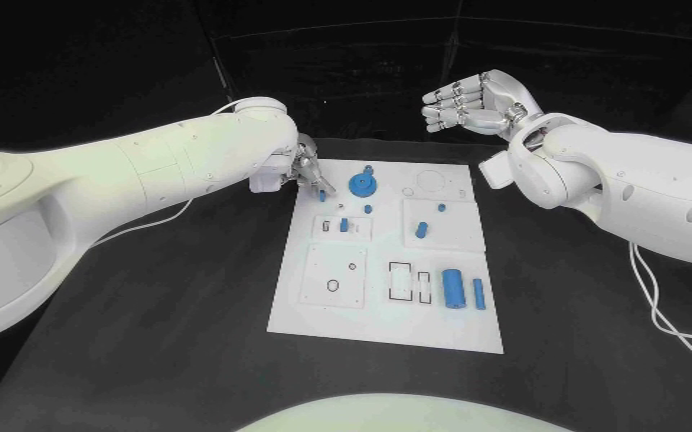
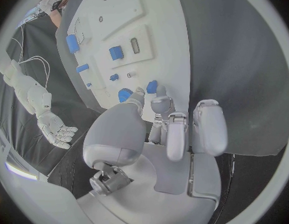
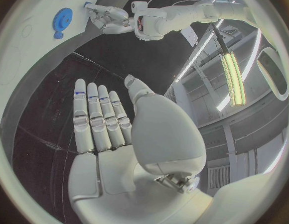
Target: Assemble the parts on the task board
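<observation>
The left robot hand (image 1: 307,174) is down at the far left corner of the task board (image 1: 335,317), its fingertips (image 2: 156,90) apart around a small blue part (image 2: 151,86) right at the plate, close to the blue gear (image 1: 361,187). This looks like the picking up of that piece, early in the job, since other blue parts, such as the cylinder (image 1: 453,288) near the board's near right corner, lie loose. The right robot hand (image 1: 469,104) hangs above the surface beyond the far right corner, fingers straight, holding nothing. Next comes a careful closing of the fingers on the small part.
</observation>
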Robot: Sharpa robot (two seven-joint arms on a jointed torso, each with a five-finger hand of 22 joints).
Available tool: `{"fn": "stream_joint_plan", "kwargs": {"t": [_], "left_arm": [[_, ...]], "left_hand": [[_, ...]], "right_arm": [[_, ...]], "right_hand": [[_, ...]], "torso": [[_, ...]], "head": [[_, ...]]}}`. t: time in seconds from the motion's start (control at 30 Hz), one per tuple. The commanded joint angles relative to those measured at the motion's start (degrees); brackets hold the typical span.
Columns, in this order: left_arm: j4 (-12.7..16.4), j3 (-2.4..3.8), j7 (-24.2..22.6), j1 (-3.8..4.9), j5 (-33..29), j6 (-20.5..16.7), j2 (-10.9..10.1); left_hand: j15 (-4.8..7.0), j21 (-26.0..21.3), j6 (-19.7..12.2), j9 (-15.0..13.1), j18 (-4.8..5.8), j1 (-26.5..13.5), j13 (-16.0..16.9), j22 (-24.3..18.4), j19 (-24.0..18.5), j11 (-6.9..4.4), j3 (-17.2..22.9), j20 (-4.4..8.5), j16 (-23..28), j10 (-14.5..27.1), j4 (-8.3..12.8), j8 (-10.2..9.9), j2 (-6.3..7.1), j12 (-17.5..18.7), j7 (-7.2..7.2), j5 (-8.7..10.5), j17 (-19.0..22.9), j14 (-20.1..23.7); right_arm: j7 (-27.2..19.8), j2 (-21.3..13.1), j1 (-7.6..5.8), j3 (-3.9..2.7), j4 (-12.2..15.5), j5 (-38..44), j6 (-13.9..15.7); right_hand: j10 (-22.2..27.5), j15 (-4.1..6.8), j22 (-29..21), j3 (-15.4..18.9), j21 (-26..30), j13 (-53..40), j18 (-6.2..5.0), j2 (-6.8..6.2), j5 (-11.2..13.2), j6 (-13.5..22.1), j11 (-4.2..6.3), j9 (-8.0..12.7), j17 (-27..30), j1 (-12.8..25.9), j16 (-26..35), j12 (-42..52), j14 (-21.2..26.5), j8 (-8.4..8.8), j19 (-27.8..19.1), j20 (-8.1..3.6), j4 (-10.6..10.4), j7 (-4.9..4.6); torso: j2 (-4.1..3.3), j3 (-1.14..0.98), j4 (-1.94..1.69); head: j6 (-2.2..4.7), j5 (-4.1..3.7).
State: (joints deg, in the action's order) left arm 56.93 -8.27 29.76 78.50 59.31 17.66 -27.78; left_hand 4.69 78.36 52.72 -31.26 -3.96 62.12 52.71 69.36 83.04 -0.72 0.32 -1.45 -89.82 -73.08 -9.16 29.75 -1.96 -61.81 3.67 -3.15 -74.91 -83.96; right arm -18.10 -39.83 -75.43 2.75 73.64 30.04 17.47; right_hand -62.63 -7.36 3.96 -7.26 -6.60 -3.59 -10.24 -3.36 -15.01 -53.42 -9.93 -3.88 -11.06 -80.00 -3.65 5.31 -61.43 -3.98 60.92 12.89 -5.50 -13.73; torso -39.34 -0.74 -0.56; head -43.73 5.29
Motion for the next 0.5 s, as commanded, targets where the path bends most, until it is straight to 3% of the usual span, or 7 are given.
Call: {"fn": "stream_joint_plan", "kwargs": {"t": [0.03,0.27,0.5], "left_arm": [[0.0,0.03,-0.1,0.07,-0.3,0.0,0.1],[-0.3,0.03,0.2,0.04,-0.3,0.1,0.3],[-0.5,0.03,0.3,0.01,-0.3,0.5,0.4]], "left_hand": [[-0.4,0.1,0.3,0.1,-0.14,0.1,0.1,0.0,0.0,0.06,-0.3,-0.47,-0.2,0.1,0.2,-0.2,-0.63,-0.3,-0.09,0.09,-15.1,-6.0],[-0.4,0.0,0.4,0.2,-0.14,0.6,0.0,0.0,0.0,0.05,-0.2,-0.47,-0.2,0.1,0.5,-0.3,-0.96,-0.3,-0.1,0.08,-15.1,-6.0],[-0.35,0.0,0.5,0.8,-0.14,3.4,-0.2,0.1,0.0,-0.01,0.8,-0.44,-0.2,0.1,2.2,-0.7,-2.42,-0.3,-0.14,0.08,-15.1,-6.0]], "right_arm": [[-0.3,0.1,-0.1,-0.04,0.0,-0.2,-0.5],[-0.3,0.1,-0.1,-0.04,0.1,-0.2,-0.5],[-0.3,0.1,-0.1,-0.04,0.1,-0.2,-0.5]], "right_hand": [[0.2,-0.14,0.0,0.4,0.2,0.0,-0.17,0.73,-0.3,0.4,0.06,0.1,0.1,0.0,-0.2,0.4,-0.2,0.24,0.0,0.48,0.1,0.15],[0.2,-0.14,0.0,0.4,0.2,0.0,-0.17,0.73,-0.3,0.4,0.06,0.1,0.1,0.0,-0.2,0.4,-0.2,0.24,0.0,0.48,0.1,0.15],[0.2,-0.14,0.0,0.4,0.2,0.0,-0.17,0.73,-0.3,0.4,0.06,0.1,0.1,0.0,-0.2,0.4,-0.2,0.24,0.0,0.48,0.1,0.15]], "torso": [[-0.02,0.01,0.0],[0.0,0.02,0.06],[0.02,0.01,0.02]], "head": [[-0.01,0.05],[-0.03,0.05],[-0.15,-0.06]]}}
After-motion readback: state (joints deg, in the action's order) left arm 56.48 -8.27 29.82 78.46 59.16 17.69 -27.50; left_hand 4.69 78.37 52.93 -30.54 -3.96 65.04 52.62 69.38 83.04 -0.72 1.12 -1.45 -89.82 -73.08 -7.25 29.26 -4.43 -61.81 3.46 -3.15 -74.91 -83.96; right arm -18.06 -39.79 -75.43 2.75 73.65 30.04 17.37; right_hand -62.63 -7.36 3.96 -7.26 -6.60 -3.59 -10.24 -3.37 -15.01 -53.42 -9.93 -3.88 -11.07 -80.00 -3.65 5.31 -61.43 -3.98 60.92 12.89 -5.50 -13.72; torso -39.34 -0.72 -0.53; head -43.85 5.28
